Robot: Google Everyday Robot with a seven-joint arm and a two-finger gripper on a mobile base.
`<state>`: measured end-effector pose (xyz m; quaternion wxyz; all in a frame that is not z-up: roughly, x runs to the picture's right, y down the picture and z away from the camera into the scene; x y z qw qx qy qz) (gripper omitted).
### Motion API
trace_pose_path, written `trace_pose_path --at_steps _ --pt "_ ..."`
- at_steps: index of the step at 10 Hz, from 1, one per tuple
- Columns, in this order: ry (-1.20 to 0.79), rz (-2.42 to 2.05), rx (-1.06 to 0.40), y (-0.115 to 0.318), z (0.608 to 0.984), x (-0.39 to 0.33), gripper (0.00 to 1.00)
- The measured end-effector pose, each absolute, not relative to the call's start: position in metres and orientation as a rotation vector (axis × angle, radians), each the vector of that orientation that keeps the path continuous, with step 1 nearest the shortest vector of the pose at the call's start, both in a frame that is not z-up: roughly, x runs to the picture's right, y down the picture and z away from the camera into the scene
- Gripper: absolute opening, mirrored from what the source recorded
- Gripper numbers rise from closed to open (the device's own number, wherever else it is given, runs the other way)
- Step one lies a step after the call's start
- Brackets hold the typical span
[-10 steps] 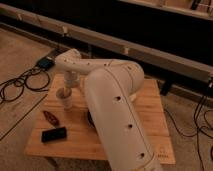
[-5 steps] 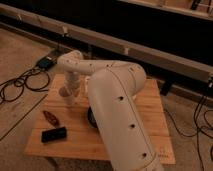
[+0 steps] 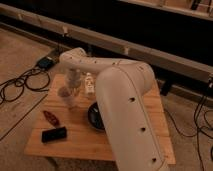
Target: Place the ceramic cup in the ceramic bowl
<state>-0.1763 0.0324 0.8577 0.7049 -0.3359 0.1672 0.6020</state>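
Change: the big arm link [image 3: 127, 110] has moved toward the right edge; more of the ceramic bowl [image 3: 93, 117] shows now.
Position: the gripper [image 3: 73, 84] hangs just above the ceramic cup [image 3: 68, 97], near the left edge of the worktop [image 3: 80, 146]; jaws clenched.
Cup handling: I judge it light, stiff, slippery, fragile; take it by the rim wall.
Room: wooden worktop, cables [image 3: 20, 85] on the floor.

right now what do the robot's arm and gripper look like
The arm is smooth off-white: fat rounded tubular links, small dark dots along the nearest one, no visible cables or markings. The gripper, equally pale, is at its end over the left side of the table.
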Motion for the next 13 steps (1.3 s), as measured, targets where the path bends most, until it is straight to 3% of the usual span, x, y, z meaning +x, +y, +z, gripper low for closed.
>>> trace_pose_path --at_steps 6,13 --pt "0.332 1.469 -0.682 0.015 0.816 -0.1 0.0" --pt "0.274 1.625 -0.642 0.057 0.782 -0.016 0.0"
